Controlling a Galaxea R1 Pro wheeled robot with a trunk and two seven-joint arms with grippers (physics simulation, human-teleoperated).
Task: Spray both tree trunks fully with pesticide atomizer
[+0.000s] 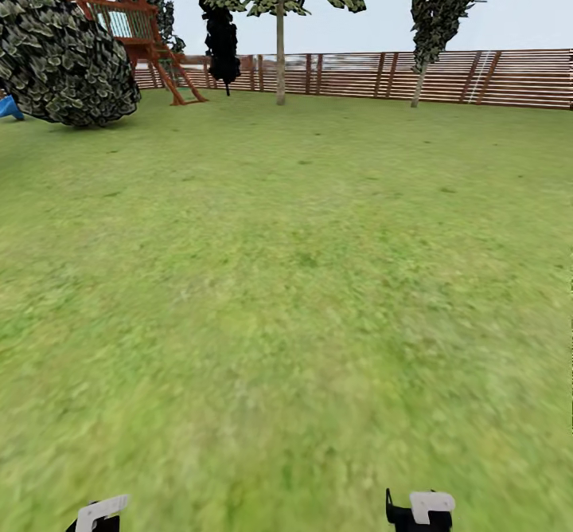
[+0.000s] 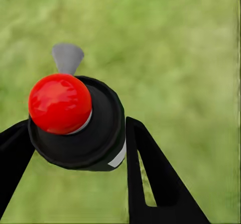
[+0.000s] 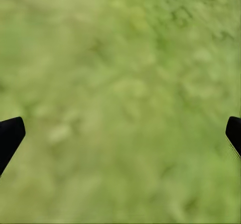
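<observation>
The pesticide atomizer [image 2: 75, 128] is a black canister with a glossy red ball top and a grey cone nozzle. My left gripper [image 2: 75, 146] is shut on it, one black finger on each side, above blurry green grass. My right gripper [image 3: 120, 133] is open, its two black fingertips [image 3: 10, 136] spread wide over bare grass with nothing between them. Far across the lawn, near the fence, stand two trees: one with a straight pale trunk [image 1: 280, 58] and one with a leaning trunk [image 1: 417, 86].
A brown slat fence [image 1: 446, 78] closes the far side. A big round dark bush [image 1: 68, 58], a wooden play tower [image 1: 131, 18] and a dark narrow tree [image 1: 221, 38] stand at the back left. Open grass [image 1: 286, 277] stretches ahead. My arm ends [image 1: 422, 510] show at the bottom edge.
</observation>
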